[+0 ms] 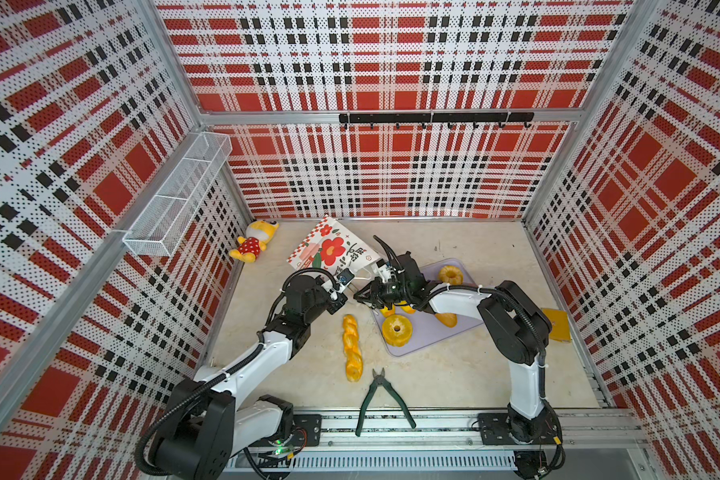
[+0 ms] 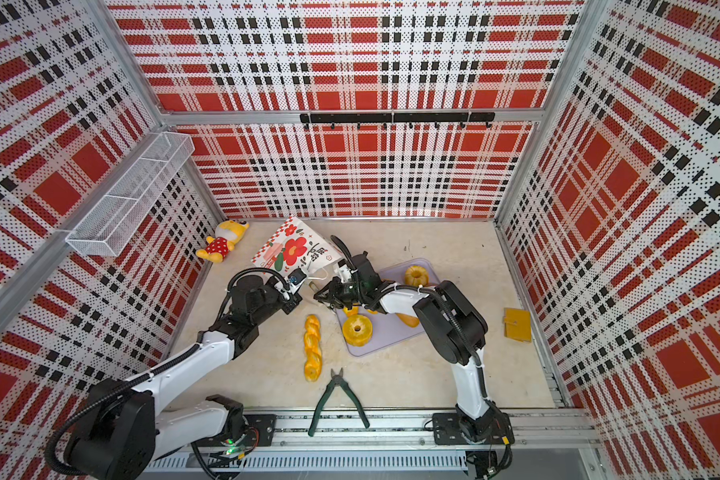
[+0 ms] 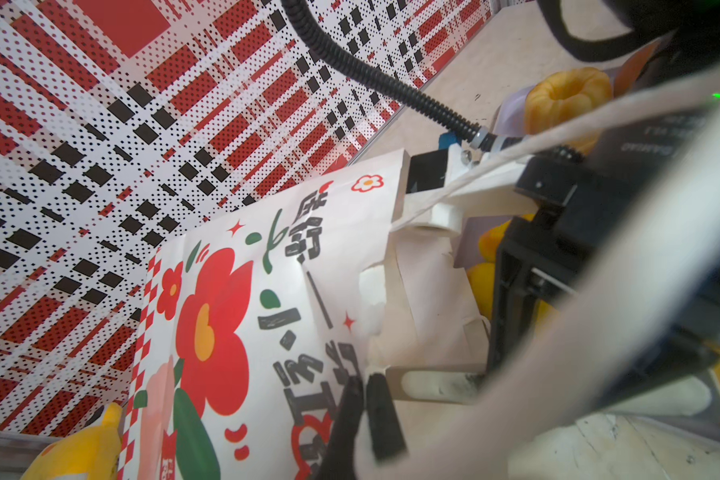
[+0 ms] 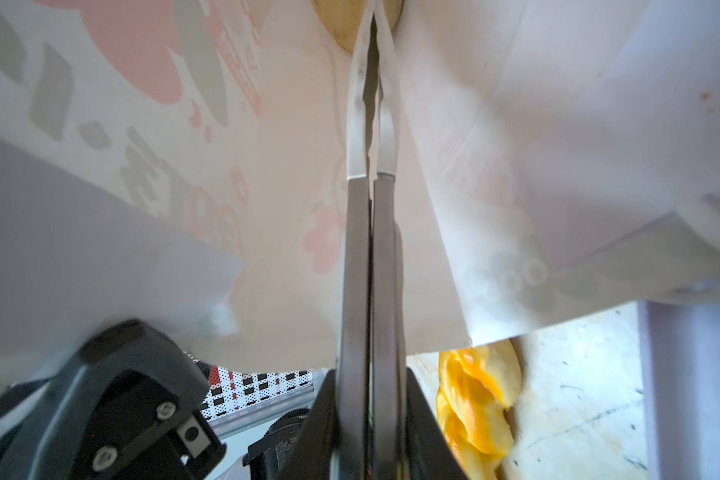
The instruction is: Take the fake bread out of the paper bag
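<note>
Bread (image 1: 406, 309) lies mostly outside the bag (image 1: 329, 249). A braid (image 1: 352, 348) stretches along the bare table (image 1: 495, 374) between the two arms, just beside the left edge of the tray (image 1: 427, 343). On the tray sit a ring (image 1: 397, 329) near the front corner, a fluted cake (image 1: 450, 274) near the back corner, and smaller yellow pieces half hidden under the right arm. All of them are glossy, golden yellow shading to brown. The bag lies tilted at the back left, its base near the back wall and its mouth facing the arms. A doll (image 1: 252, 243) is beside it, close to the left wall. Pliers (image 1: 381, 399) rest at the front edge, and a yellow card (image 1: 555, 325) lies by the right wall. Open tabletop remains at the back right and in front of the tray. The left gripper (image 3: 366, 409) has its fingers pressed together at the bag's rim, with a white cord (image 3: 516, 145) of the handle running past it. The right gripper (image 4: 373, 25) reaches inside the bag with a pair of tongs, their jaws together. The tongs' tips are at a tan rounded piece (image 4: 337, 20) deep inside, but it is unclear whether they pinch it.
</note>
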### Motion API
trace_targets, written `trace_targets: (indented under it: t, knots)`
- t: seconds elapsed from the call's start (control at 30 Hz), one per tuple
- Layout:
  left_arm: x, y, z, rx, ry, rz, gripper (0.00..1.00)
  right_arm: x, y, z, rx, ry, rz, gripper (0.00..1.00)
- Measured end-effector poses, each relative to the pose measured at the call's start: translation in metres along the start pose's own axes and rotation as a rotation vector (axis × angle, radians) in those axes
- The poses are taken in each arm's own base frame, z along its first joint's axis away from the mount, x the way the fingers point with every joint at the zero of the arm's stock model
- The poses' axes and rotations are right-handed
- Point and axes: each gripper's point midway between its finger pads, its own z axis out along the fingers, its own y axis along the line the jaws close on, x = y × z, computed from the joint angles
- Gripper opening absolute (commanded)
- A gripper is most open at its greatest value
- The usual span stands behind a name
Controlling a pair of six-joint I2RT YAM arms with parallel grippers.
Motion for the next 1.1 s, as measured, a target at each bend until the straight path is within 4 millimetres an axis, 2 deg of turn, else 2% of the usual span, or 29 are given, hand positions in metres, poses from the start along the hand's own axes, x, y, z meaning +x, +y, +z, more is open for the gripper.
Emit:
trace_targets:
  t: [0.23,0.47,0.57,0.83,1.03,1.1]
  knots:
    - [0.0,0.001,0.002,0.001,0.002,0.0,0.0,0.005,0.004,-0.007,-0.005,-0.029,-0.046,0.07]
    - [-0.007,0.006,0.005,-0.006,-0.008,0.002,0.0,0.015,0.0,0.003,0.05,-0.028,-0.129,0.05]
    - [-0.007,0.005,0.005,-0.002,-0.009,0.007,0.0,0.013,0.006,0.011,0.047,-0.021,-0.153,0.04]
    - [-0.01,0.006,0.003,-0.003,-0.018,0.026,0.0,-0.012,0.023,0.035,0.027,-0.026,-0.188,0.04]
    - [-0.009,0.009,0.003,-0.009,-0.018,0.019,0.0,-0.011,0.015,0.048,0.025,-0.015,-0.184,0.04]
    - [-0.005,0.016,0.001,-0.021,-0.013,0.001,0.0,-0.008,0.013,0.053,0.027,-0.012,-0.189,0.04]
